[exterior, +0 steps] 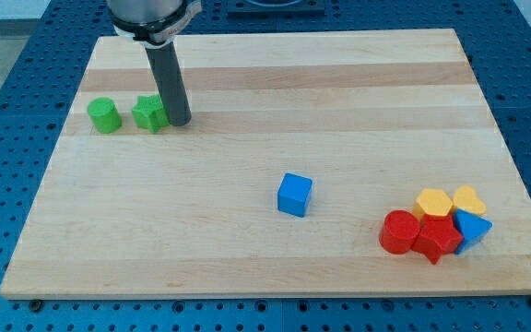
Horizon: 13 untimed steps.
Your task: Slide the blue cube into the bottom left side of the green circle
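Observation:
The blue cube [294, 195] sits alone near the middle of the wooden board [275, 83], a little toward the view's bottom. The green circle [103, 115], a short cylinder, stands at the view's upper left. A green star [149, 113] is just right of it. My tip [178, 122] is on the board touching the right side of the green star, far up and left of the blue cube.
A cluster sits at the view's bottom right: a red cylinder [399, 231], a red star [437, 238], a blue triangle [472, 228], a yellow hexagon [433, 202] and a yellow heart [469, 198]. The board's edges border a blue perforated table.

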{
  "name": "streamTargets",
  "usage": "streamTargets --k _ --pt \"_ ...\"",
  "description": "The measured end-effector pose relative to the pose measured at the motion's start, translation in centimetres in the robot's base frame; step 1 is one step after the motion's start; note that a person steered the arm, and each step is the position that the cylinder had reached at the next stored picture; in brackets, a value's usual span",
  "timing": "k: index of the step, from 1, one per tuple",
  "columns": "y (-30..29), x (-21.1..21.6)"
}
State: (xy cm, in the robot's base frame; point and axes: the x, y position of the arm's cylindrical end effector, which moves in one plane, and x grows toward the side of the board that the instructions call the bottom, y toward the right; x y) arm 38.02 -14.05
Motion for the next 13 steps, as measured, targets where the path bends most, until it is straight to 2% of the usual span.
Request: streamTargets --k 4,6,7,8,9,12,13 --pt "-1.6 -0.4" --pt "14.6 1.1" --pt "22.6 4.1" --pt "24.4 9.1" --pt "22.6 12.8" --pt "6.5 12.0" --pt "5.3 12.1"
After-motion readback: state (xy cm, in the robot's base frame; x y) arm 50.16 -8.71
